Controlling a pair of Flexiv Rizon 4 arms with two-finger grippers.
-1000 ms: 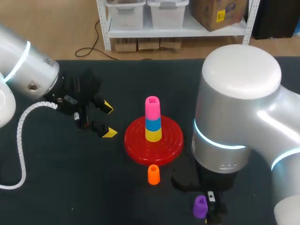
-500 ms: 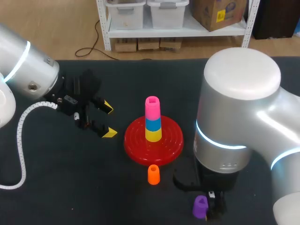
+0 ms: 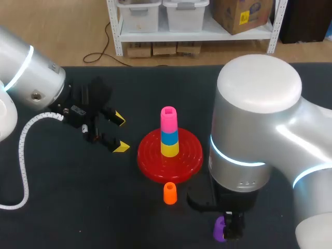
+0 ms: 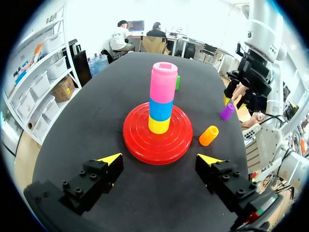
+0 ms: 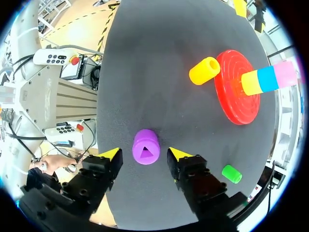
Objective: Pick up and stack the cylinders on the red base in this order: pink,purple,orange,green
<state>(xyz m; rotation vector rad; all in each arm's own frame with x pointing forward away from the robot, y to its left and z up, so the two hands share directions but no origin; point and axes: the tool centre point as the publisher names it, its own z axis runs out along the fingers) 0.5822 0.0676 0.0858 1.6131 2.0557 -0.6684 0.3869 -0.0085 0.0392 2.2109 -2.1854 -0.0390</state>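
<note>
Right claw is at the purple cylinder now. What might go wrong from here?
1. The right claw is open with a finger on either side of the purple cylinder; an uneven close may tip it.
2. The orange cylinder stands between it and the red base, so the carry might knock it.
3. The pink cylinder tops a tall, narrow stack; an off-centre placement could topple it.

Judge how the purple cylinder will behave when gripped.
The purple cylinder looks like smooth moulded plastic, so it is probably stiff. The hole in its top suggests it is hollow and light. It stands on end between the fingers of the open right gripper; an off-centre touch might tip it, and its round wall could slip.
</note>
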